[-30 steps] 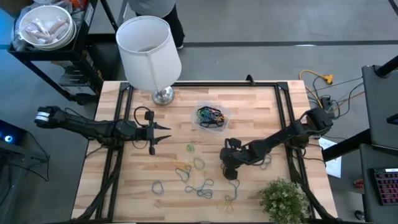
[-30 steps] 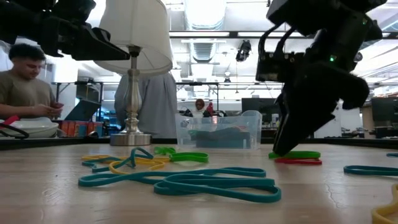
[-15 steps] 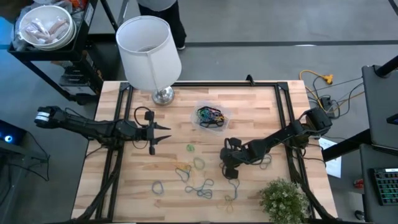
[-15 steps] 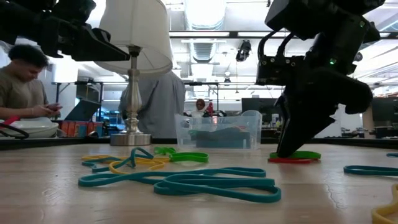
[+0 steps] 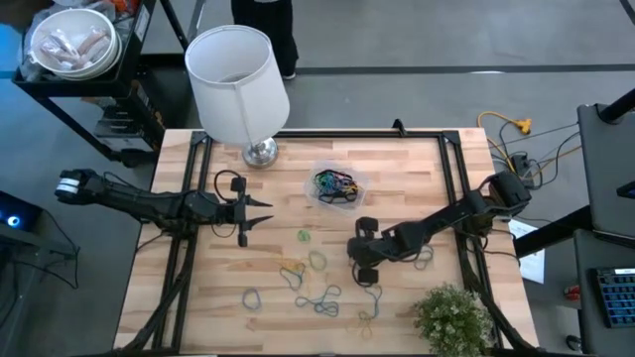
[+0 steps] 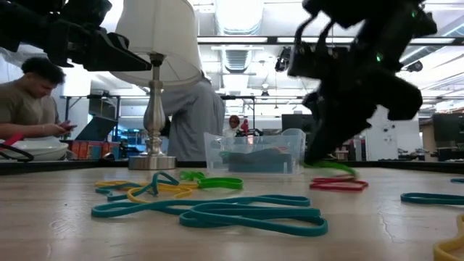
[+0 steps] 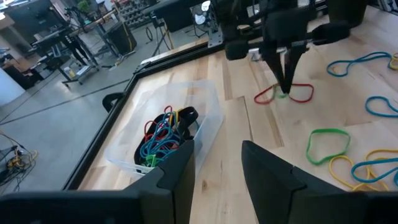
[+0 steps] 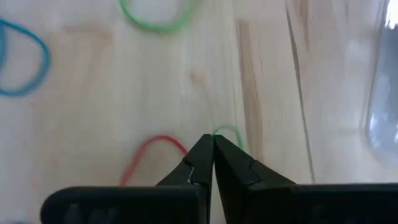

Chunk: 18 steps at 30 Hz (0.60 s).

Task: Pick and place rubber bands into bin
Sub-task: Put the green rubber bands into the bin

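Now the right gripper point(image 8: 213, 144) is clenched on a green rubber band point(image 8: 229, 132), low over the wooden table point(image 5: 417, 169) right of centre in the high view.

Beside its tips lies a red band point(image 6: 338, 185); in the low view the green one is lifted off the wood. More loose rubber bands point(image 5: 316, 294) lie scattered at lower centre. The clear bin point(image 5: 337, 185), at centre just above the gripper, already holds a tangle of bands. The left gripper point(image 5: 266, 213) hangs at middle left with fingers point(image 7: 270, 177) apart, holding nothing, below a white lamp point(image 5: 236, 74).
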Available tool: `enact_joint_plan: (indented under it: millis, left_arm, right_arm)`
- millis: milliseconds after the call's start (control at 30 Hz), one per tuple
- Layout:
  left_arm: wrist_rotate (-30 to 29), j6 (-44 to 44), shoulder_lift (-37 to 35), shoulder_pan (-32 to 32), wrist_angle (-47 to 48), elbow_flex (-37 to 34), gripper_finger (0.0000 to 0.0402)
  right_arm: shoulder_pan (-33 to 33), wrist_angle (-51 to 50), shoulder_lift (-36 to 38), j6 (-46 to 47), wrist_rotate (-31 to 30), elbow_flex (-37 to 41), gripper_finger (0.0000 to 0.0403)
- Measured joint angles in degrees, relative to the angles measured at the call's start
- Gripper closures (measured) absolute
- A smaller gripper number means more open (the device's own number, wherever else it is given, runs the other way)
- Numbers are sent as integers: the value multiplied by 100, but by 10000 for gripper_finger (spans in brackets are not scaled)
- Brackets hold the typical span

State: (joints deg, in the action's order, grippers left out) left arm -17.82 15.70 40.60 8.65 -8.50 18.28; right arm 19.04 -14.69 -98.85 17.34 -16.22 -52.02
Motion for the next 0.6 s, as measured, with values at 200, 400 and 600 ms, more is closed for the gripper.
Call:
enact_joint_plan:
  millis: [200, 400, 600]
  left_arm:
    - [2, 0, 0, 0, -2, 0, 285]
    - [2, 0, 3, 0, -2, 0, 285]
    - [2, 0, 4, 0, -2, 0, 285]
  right_arm:
    - [22, -10, 9, -808, -419, -451, 395]
    - [-17, -12, 9, -1582, -1131, -830, 395]
    - [-211, -12, 11, -2232, -1870, -1112, 395]
